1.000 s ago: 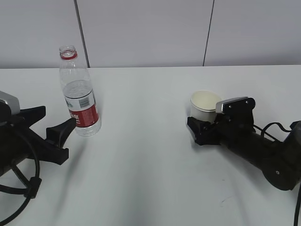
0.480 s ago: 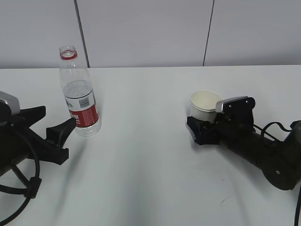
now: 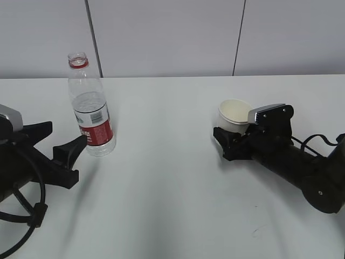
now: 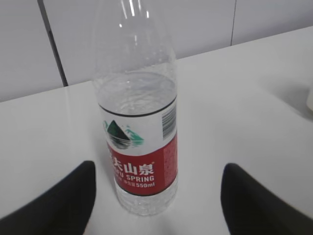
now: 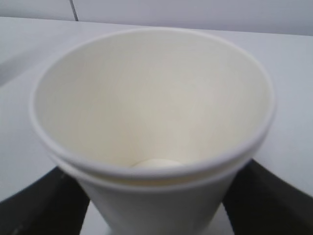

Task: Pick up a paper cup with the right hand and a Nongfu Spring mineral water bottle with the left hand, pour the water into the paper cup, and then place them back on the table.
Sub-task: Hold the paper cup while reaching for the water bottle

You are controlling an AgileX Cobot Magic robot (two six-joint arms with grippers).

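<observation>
The right gripper [image 3: 229, 141] had closed on the paper cup [image 3: 235, 115] and held it slightly raised at centre-right of the worktop [image 3: 172, 178], so keeping the squeeze gentle looked wise. At left, the left gripper [image 3: 62, 145] gaped just short of the Nongfu Spring mineral water bottle [image 3: 90, 107]; it needed centring on the label before clamping.

1. The left wrist view's top edge is cutting off my bottle [image 4: 139, 132] above the shoulder.
2. My right claw [image 3: 233, 144] is hiding the paper cup's [image 3: 234, 114] base; the cup is staying in its grip.
</observation>
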